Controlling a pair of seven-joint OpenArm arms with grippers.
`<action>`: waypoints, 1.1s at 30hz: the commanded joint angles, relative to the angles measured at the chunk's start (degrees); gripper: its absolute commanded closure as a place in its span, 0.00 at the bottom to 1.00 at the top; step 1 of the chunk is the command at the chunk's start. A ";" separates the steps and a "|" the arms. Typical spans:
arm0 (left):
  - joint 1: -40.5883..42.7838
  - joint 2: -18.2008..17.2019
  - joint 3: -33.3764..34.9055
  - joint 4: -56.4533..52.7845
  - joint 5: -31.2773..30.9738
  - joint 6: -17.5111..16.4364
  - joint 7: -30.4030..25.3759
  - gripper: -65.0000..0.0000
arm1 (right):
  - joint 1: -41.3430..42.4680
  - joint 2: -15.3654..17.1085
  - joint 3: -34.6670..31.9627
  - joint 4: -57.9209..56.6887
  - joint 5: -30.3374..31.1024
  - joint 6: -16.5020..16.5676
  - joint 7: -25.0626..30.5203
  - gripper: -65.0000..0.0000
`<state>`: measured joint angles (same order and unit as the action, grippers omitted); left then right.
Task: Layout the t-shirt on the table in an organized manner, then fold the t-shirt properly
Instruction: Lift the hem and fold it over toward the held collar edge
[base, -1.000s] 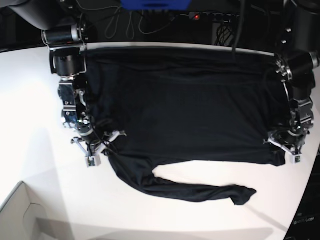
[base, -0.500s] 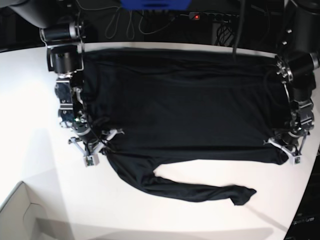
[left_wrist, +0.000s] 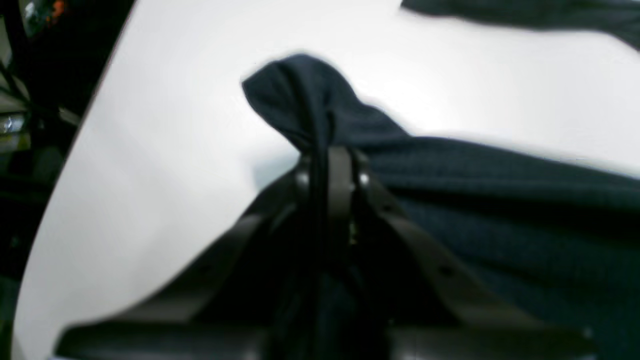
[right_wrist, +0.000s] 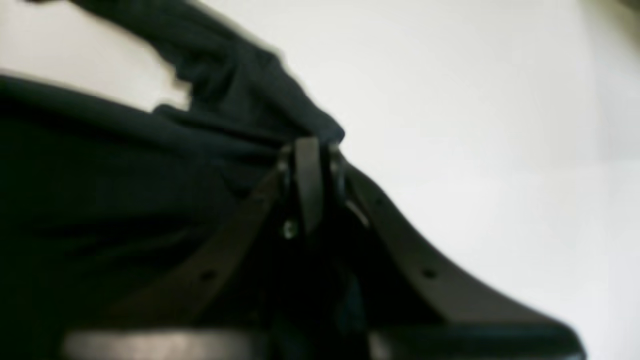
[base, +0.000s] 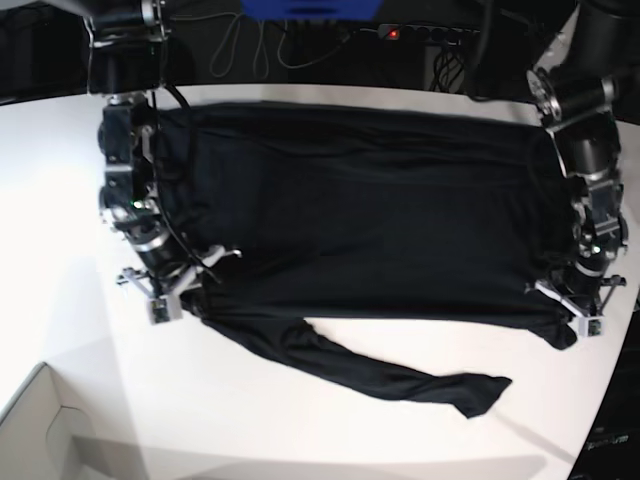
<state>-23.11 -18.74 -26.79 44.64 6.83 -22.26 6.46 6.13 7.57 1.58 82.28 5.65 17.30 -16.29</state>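
Black t-shirt (base: 370, 210) lies spread across white table (base: 60, 230), body flat w/ some wrinkles, 1 long sleeve trailing toward near edge, cuff bunched. Left gripper (base: 578, 310) on base view's right: jaws pinched together on shirt's corner; wrist cam shows fabric (left_wrist: 310, 100) bulging up past closed tips (left_wrist: 330, 160). Right gripper (base: 172, 290) at opposite corner, also clamped tight on cloth (right_wrist: 300, 150), fold of shirt gathered at tips. Cardboard box (base: 40, 430) corner at near-left edge.
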 joint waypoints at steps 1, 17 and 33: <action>-0.58 -0.64 -1.74 3.49 -0.37 0.77 -1.14 1.00 | 0.51 0.38 0.39 2.51 0.46 -0.20 1.83 1.00; 15.07 4.54 -7.37 28.72 -0.37 0.59 9.23 1.00 | -16.20 0.38 1.36 20.44 0.46 -0.20 2.36 1.00; 26.06 5.51 -15.02 38.83 -11.36 -0.99 20.49 1.00 | -31.14 0.21 -0.05 23.96 0.46 -0.11 2.54 1.00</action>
<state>3.99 -12.10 -41.45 82.00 -3.75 -23.62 29.34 -24.73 7.49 1.41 105.19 5.80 17.23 -15.14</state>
